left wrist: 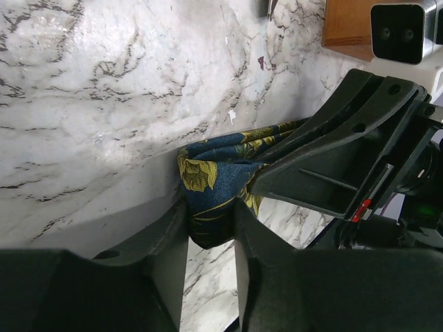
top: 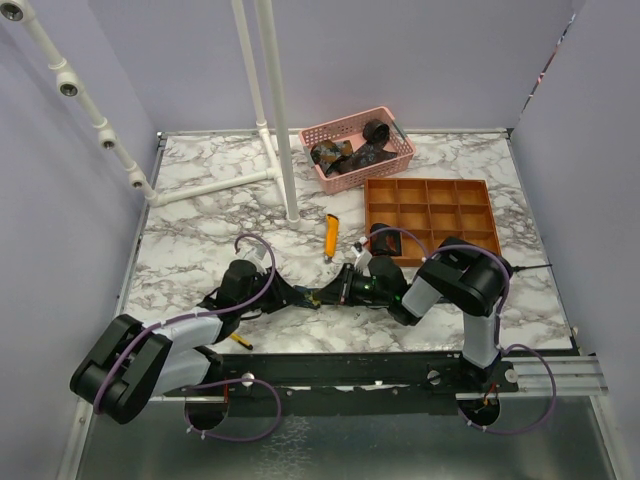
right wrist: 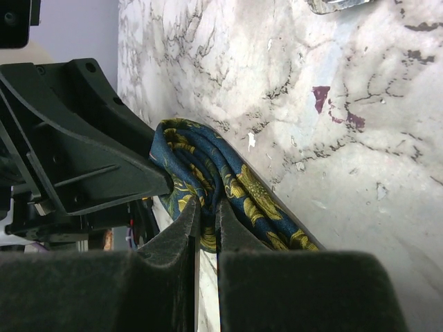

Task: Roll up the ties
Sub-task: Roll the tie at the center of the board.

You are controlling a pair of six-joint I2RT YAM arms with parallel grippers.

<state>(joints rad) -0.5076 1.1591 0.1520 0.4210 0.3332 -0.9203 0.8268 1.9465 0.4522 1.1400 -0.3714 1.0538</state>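
Navy tie (left wrist: 208, 173), one, pinched in left jaws and right jaws

We note left arm (top: 150, 355), right arm (top: 465, 285): black rounded joint housings, pale grey links. Purple cables (top: 232, 439) loop near bases at 6 o'clock. Left gripper (left wrist: 211, 232), right gripper (right wrist: 208, 214): matte black ribbed fingers, screw holes. Small red mark, possibly label, at 4 o'clock in left wrist view. White camera box (left wrist: 398, 28) at 1 o'clock.

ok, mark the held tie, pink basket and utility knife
tie (left wrist: 208, 183), left wrist view, folded navy fabric
pink basket (top: 372, 172), top external view, near wall
utility knife (top: 330, 235), top external view, orange body
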